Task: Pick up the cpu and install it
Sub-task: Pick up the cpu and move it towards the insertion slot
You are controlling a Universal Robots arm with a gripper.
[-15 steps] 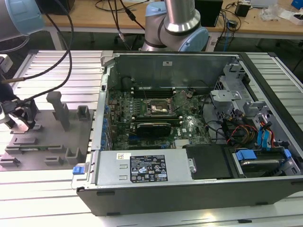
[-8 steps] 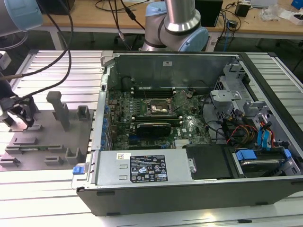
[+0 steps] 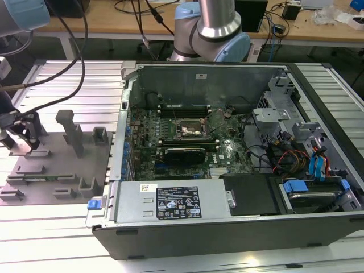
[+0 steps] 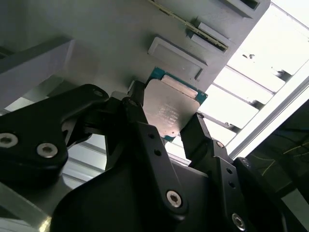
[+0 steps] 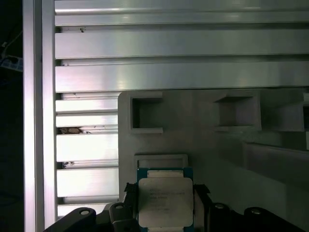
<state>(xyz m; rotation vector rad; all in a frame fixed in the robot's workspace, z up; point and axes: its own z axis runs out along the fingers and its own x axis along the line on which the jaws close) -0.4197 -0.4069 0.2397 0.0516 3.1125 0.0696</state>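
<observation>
The cpu [image 4: 170, 107] is a flat square chip with a silvery top and a thin green edge. It sits between the two black fingers [image 4: 195, 133] of my gripper [image 4: 166, 117], which press on opposite sides of it. In the first wrist view the cpu [image 5: 165, 202] hangs just off a shallow square recess of the grey moulded tray [image 5: 207, 150], with my gripper [image 5: 164, 195] shut on it. In the exterior view my gripper [image 3: 20, 138] hovers over the tray [image 3: 57, 165] at that view's left. The dark motherboard socket [image 3: 189, 129] lies inside the open computer case.
The open computer case [image 3: 227, 159] takes up the middle and the exterior view's right, with cables, drive bays and a power supply [image 3: 170, 202] inside. Upright posts [image 3: 71, 131] rise from the tray near my gripper. Ribbed aluminium table slats [image 5: 178, 48] surround the tray.
</observation>
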